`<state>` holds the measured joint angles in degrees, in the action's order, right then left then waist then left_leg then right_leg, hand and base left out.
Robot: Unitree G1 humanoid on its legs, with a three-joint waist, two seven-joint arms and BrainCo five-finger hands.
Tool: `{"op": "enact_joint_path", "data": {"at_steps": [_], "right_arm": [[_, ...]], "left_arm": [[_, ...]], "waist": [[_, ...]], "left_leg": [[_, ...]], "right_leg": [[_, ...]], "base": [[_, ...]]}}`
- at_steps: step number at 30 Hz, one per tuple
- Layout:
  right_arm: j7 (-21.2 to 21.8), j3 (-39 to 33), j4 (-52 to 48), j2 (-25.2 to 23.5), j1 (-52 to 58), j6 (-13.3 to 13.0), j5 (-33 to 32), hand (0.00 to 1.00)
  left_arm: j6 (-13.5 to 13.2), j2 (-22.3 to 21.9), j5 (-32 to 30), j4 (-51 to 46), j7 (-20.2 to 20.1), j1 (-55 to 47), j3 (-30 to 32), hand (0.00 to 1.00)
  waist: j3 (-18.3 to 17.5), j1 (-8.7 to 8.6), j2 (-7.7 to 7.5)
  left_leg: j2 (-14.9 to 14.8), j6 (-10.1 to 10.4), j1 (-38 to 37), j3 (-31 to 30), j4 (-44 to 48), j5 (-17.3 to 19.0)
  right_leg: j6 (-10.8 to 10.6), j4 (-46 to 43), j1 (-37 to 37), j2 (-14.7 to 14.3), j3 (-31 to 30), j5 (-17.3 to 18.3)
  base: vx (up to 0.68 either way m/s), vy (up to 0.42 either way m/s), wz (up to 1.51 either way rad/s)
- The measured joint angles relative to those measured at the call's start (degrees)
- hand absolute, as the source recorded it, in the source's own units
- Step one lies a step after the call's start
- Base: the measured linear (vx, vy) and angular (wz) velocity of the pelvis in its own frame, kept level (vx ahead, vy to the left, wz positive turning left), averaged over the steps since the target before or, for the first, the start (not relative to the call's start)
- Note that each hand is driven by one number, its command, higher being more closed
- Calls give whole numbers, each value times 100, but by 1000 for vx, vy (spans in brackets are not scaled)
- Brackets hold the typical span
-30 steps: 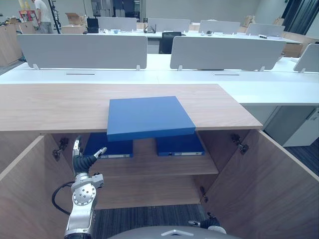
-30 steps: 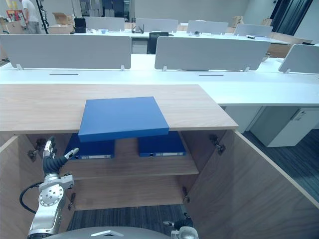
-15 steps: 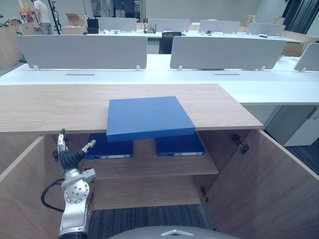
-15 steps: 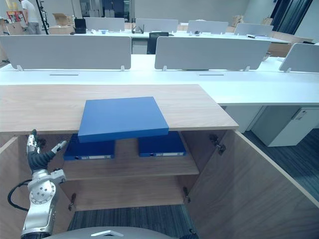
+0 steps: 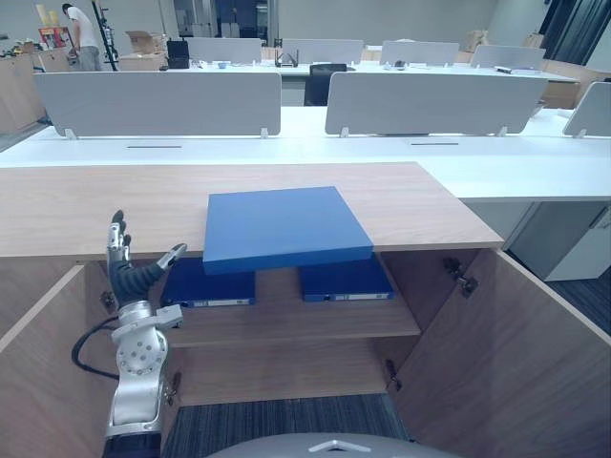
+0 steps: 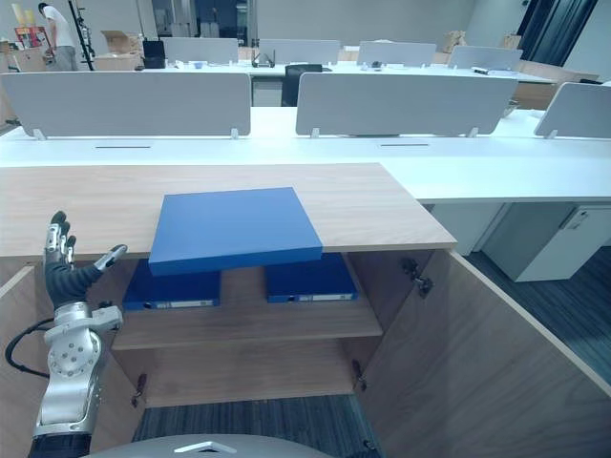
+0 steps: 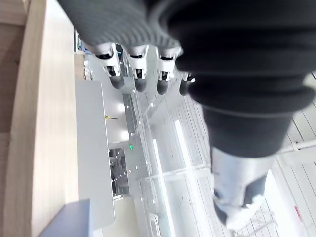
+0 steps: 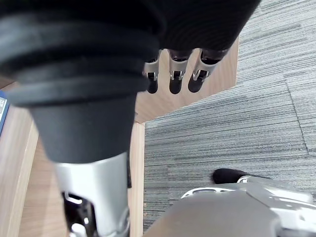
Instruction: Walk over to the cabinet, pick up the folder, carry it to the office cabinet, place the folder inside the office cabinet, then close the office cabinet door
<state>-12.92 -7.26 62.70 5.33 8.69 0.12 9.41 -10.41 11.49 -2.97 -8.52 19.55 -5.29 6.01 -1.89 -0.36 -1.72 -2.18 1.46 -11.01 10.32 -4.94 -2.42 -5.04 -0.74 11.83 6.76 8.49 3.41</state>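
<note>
A flat blue folder (image 5: 286,227) lies on the wooden cabinet top (image 5: 95,205), its front edge hanging slightly over the open compartment. My left hand (image 5: 129,272) is raised to the folder's left, at the level of the cabinet's front edge. It is open, fingers straight and thumb spread, and touches nothing. The left wrist view shows those fingers (image 7: 138,74) beside the cabinet top (image 7: 44,123), with a corner of the folder (image 7: 69,219). My right hand (image 8: 170,74) hangs low over the carpet, fingers relaxed and empty.
Both cabinet doors stand open, left (image 5: 38,382) and right (image 5: 506,353). Two more blue folders (image 5: 208,284) (image 5: 346,280) lie on the inner shelf (image 5: 296,320). White desks with grey dividers (image 5: 158,100) stand behind. A person (image 5: 81,24) is far back left.
My left hand has risen from in front of the shelf, up and leftward, to the cabinet's top edge. The right hand, low in the eye views a second ago, now barely shows at their bottom edge.
</note>
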Motion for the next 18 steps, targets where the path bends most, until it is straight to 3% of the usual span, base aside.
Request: {"op": "enact_joint_path", "data": {"at_steps": [2, 3, 4, 6, 8, 12, 18], "right_arm": [[35, 0, 28, 4, -32, -22, 0, 0], [40, 29, 34, -2, -33, -35, -2, 0], [40, 20, 86, 18, -54, -37, -2, 0], [43, 2, 131, 26, -79, -30, -2, 0], [52, 2, 163, 30, -78, -29, 0, 0], [174, 21, 239, 63, -116, -46, -1, 0], [217, 32, 238, 96, -114, -54, -4, 0]], "left_arm": [[88, 942, 54, -376, -221, 462, 165, 0], [-27, 1409, 181, -1070, -257, 520, 252, 0], [-275, 1513, 165, -1863, -301, 413, 237, 0], [-633, 1189, 125, -2877, -412, 67, 4, 0], [-835, 952, -7, -3156, -537, -157, -319, 0], [-817, 912, -30, -3062, -621, -160, -480, 0], [-792, 936, -336, -3068, -860, -101, -1260, 0]], "waist": [[-21, -21, -14], [-43, -28, -23], [-50, -14, -9], [-51, -6, 2], [-55, 42, -2], [-47, 65, 10], [-40, 20, 14]], "left_leg": [[-29, 0, 66, 9, -1, 0], [-43, -2, 114, 45, 0, -2], [-36, -31, 120, 72, 2, -22], [-10, -18, 83, 90, 2, -11], [9, -17, 73, 81, 2, -10], [-32, 21, 16, 83, -1, 13], [-39, 23, 35, 86, -2, 10]], "right_leg": [[4, -7, -38, -17, -10, 1], [9, -59, -121, -23, -52, 8], [-13, -123, -166, -19, -102, 3], [-26, -157, -157, 10, -153, -4], [-11, -179, -153, 10, -158, 7], [38, -271, -166, -14, -175, 123], [-1, -290, -218, -15, -300, 155]], "base": [[-32, -10, -7], [11, -9, -14], [43, 1, -15], [49, 27, -6], [9, 24, 3], [-54, -15, -1], [-33, 2, -3]]}}
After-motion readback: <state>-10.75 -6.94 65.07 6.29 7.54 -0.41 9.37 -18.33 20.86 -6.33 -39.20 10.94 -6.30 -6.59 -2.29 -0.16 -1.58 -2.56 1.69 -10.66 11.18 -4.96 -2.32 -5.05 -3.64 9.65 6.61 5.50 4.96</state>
